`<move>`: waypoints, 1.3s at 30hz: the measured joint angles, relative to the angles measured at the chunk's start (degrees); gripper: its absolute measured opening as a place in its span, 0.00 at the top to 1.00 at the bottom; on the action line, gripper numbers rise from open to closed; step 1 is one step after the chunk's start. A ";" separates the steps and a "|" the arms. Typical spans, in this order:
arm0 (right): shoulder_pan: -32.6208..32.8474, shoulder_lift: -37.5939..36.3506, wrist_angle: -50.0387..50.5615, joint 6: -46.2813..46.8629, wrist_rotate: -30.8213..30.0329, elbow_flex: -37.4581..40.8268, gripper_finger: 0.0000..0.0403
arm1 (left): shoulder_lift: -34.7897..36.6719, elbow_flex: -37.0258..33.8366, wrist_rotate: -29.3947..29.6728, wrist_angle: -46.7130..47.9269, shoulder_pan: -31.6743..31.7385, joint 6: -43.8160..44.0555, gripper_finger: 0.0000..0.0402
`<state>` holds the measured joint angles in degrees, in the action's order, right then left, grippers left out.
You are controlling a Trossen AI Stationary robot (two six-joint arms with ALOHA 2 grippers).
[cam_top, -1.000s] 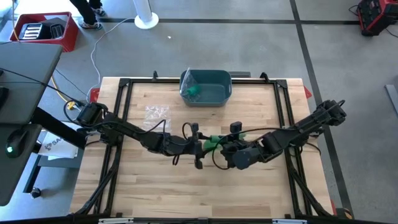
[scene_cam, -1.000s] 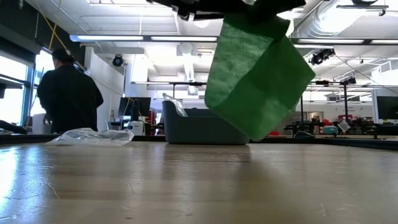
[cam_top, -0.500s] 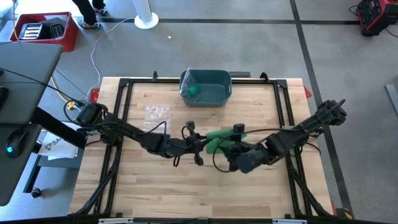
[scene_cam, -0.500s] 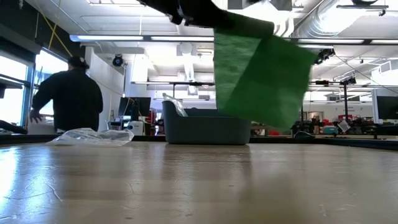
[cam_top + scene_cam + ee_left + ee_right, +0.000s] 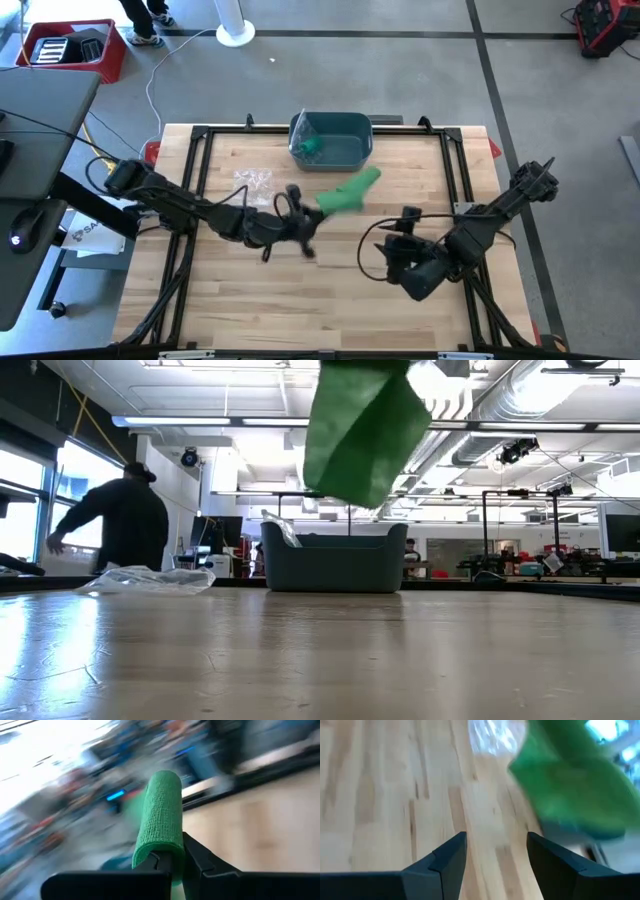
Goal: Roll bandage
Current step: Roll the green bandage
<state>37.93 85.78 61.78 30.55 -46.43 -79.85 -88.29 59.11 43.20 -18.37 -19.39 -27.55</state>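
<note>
Pale wooden tabletop (image 5: 250,300) lies under both my arms, with a grey bin (image 5: 332,139) at its far edge and a crumpled clear bag (image 5: 252,181) beside it. My left gripper (image 5: 303,222) is clamped on the green bandage (image 5: 349,190), a soft cloth folded over and raised off the wood, stretching toward the bin. My left wrist view shows its woven, ribbed texture (image 5: 161,815) pinched between the fingers. My right gripper (image 5: 405,229) hangs apart from it, fingers spread and empty. The low view shows a person (image 5: 112,525) in the room behind.
</note>
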 joint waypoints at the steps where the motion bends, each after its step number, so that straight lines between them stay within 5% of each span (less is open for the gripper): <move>1: 0.62 0.02 2.58 3.28 0.37 0.00 0.51 | 0.73 0.00 -6.53 2.36 -0.06 0.84 0.99; 5: 3.04 0.04 7.73 11.14 3.64 0.32 0.51 | 0.37 -1.96 -24.75 9.82 1.40 9.49 0.99; 13: 1.39 0.07 -10.36 10.86 9.83 12.88 0.51 | -5.66 -9.91 -25.71 8.99 1.66 19.03 0.98; 21: -14.38 0.11 -39.91 -1.44 27.63 28.13 0.51 | -6.57 -11.21 -38.57 11.71 0.46 23.05 0.98; 30: -29.22 0.11 -59.48 -13.67 35.19 38.75 0.51 | -6.65 -11.50 -39.67 14.14 0.26 25.86 0.98; 39: -35.07 8.04 -63.64 -22.06 40.57 41.00 0.54 | -6.65 -11.50 -38.33 13.93 0.26 26.03 0.98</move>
<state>2.85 93.81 -1.86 8.49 -5.87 -38.86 -94.94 47.62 4.87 -4.44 -19.14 -1.52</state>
